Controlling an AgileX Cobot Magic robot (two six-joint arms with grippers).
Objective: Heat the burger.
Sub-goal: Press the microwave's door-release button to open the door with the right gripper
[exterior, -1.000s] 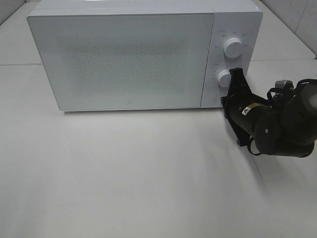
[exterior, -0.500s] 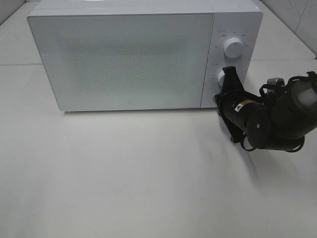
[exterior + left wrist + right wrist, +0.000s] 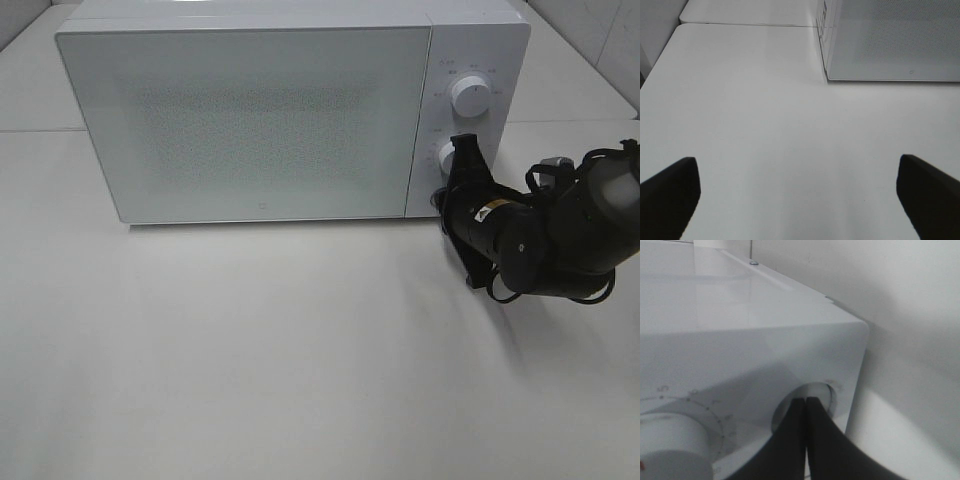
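the burger is not visible in any view; nothing lies on the open desk [image 3: 250, 350], and the microwave [image 3: 250, 120] stands with its door [image 3: 245, 115] closed, the speckled panel hiding the interior, so whether the burger sits inside cannot be confirmed. the right gripper [image 3: 806, 400] is fully closed and holds nothing; its paired tips meet the lower knob near the corner of the control panel, below the upper knob [image 3: 470, 93]. the left gripper [image 3: 796, 159] stands wide apart and empty above bare desk, near the microwave's far front corner. judgement on handling: a burger of this kind should be light, soft and easily crushed, with stacked layers that may slide on one another and a bun top likely too slick for a secure pinch. advise a gentle closure low across its sides, spanning bun and patty together, or lifting whatever dish carries it by the rim. keep it level throughout.
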